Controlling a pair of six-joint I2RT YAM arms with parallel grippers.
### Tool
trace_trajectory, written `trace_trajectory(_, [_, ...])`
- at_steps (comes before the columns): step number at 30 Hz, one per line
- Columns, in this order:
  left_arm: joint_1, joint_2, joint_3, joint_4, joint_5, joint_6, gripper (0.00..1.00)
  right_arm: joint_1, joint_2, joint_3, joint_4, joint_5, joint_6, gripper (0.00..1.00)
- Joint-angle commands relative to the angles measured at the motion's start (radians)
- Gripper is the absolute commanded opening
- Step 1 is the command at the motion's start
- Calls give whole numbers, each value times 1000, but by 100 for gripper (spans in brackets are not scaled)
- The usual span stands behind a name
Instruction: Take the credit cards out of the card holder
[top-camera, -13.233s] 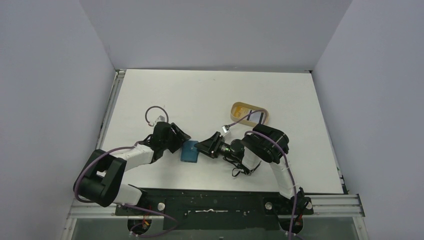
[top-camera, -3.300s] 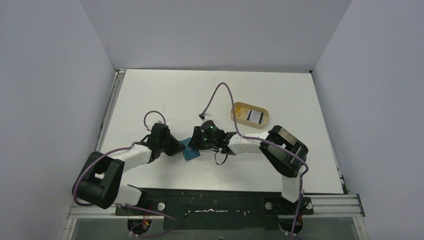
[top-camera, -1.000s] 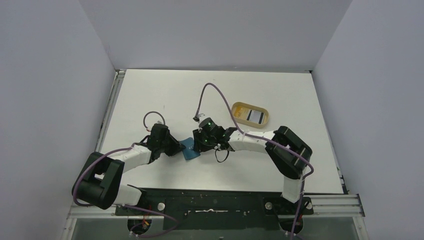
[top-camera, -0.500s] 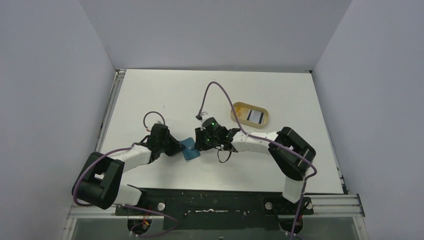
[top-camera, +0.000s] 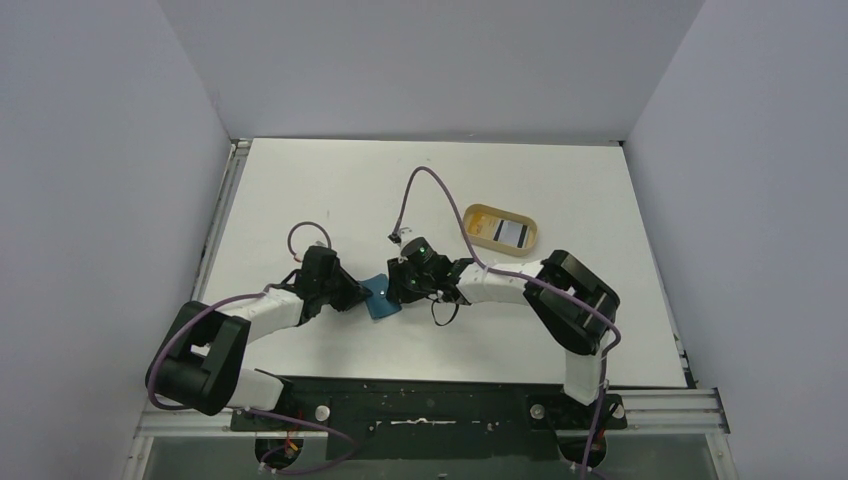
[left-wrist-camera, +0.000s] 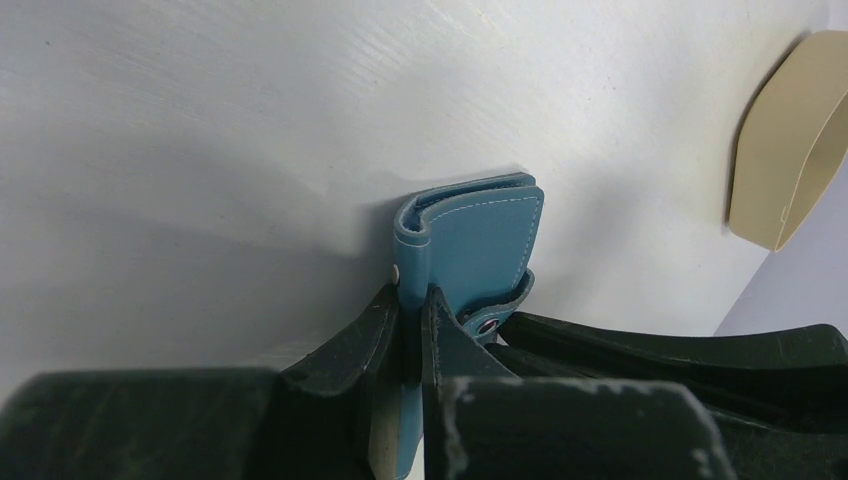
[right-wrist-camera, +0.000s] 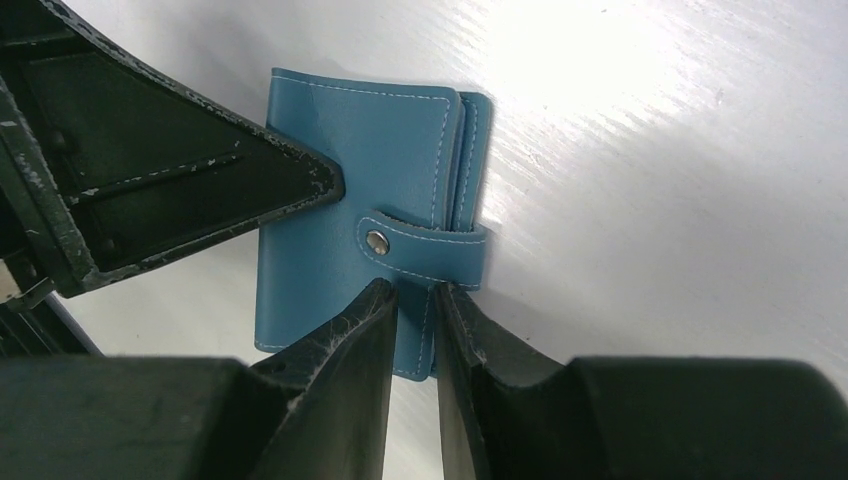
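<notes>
- Position: card holder (right-wrist-camera: 350, 170) lies on the counter (top-camera: 330, 190) between your arms, with its strap (right-wrist-camera: 430, 245) snapped over the edge.
- Left tool (left-wrist-camera: 410, 300) pinches one edge of the holder. This is an anchor against sliding, I judge.
- Right tool (right-wrist-camera: 415, 300) has its fingers nearly together just under the strap, and I cannot tell whether it grips. It is probably placed to work the snap.
- One white, black-banded credit card (top-camera: 511, 233) sits in the tan tray (top-camera: 478, 215).
</notes>
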Motion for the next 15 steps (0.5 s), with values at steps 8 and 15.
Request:
trace_trajectory(8, [2,35,-14,-82,-50,45,0,8,38,41,101,-15,14,22])
trace_trajectory(15, [2,40,-14,-81,-48,45,0,1,6,-15,196,-74,27,22])
